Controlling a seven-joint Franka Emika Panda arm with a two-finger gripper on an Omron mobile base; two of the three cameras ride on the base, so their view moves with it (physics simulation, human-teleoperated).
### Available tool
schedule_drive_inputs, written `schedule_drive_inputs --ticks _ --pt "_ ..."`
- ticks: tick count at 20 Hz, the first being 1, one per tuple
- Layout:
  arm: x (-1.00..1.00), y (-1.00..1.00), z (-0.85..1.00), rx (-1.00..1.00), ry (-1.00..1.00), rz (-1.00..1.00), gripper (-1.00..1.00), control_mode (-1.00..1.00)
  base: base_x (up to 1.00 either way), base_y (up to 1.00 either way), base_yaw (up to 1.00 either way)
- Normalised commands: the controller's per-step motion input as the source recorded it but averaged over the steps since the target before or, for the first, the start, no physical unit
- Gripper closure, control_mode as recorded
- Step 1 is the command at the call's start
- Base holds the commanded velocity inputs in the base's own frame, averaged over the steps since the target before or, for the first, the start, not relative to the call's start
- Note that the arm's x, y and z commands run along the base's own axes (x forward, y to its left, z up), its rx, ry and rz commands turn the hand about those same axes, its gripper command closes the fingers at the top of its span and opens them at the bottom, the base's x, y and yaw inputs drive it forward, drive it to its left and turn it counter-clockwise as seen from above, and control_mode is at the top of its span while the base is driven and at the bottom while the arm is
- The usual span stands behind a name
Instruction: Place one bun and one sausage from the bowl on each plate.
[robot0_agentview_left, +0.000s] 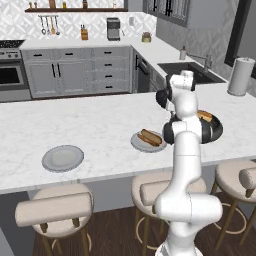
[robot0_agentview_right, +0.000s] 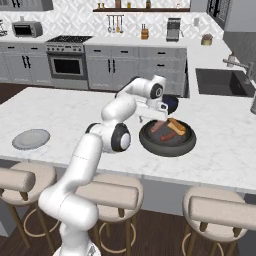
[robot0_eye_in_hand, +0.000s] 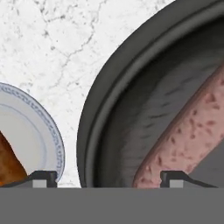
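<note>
The dark bowl (robot0_agentview_right: 167, 145) sits on the island counter with a bun (robot0_agentview_right: 176, 124) and two sausages (robot0_agentview_right: 169, 135) inside. My gripper (robot0_agentview_right: 158, 119) hangs open and low over the bowl's left side. In the hand view the gripper (robot0_eye_in_hand: 108, 179) straddles the bowl's rim (robot0_eye_in_hand: 94, 131), and one pink sausage (robot0_eye_in_hand: 188, 135) lies by the right fingertip (robot0_eye_in_hand: 175, 177). To the left of the bowl, a plate (robot0_agentview_left: 137, 144) holds the other bun (robot0_agentview_left: 151, 136); its rim (robot0_eye_in_hand: 50, 131) and bun (robot0_eye_in_hand: 8, 162) show near the left fingertip. A second plate (robot0_agentview_left: 62, 158) lies bare farther left.
Beige stools (robot0_agentview_left: 55, 207) line the counter's near edge. A paper towel roll (robot0_agentview_left: 240, 76) and a sink (robot0_agentview_left: 187, 70) are at the back right. Open marble counter (robot0_agentview_left: 90, 125) stretches between the two plates.
</note>
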Motion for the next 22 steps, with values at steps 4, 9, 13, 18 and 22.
schedule_drive_inputs --ticks 4,9,13,18,22 --pt "-0.18 -0.06 0.00 0.00 -0.32 0.00 -1.00 -1.00 0.00 0.00 0.00" --pt "0.00 0.00 -0.46 0.00 -0.21 -0.07 -1.00 -1.00 0.00 0.00 0.00" --pt "0.00 0.00 -0.35 -0.08 -0.07 -0.14 -1.00 -1.00 0.00 0.00 0.00" --pt "-0.02 -0.05 -0.47 -0.07 -0.01 -0.18 -1.00 -1.00 0.00 0.00 0.00" --pt "-0.05 -0.14 -0.54 -0.04 -0.02 -0.19 -1.00 -1.00 0.00 0.00 0.00"
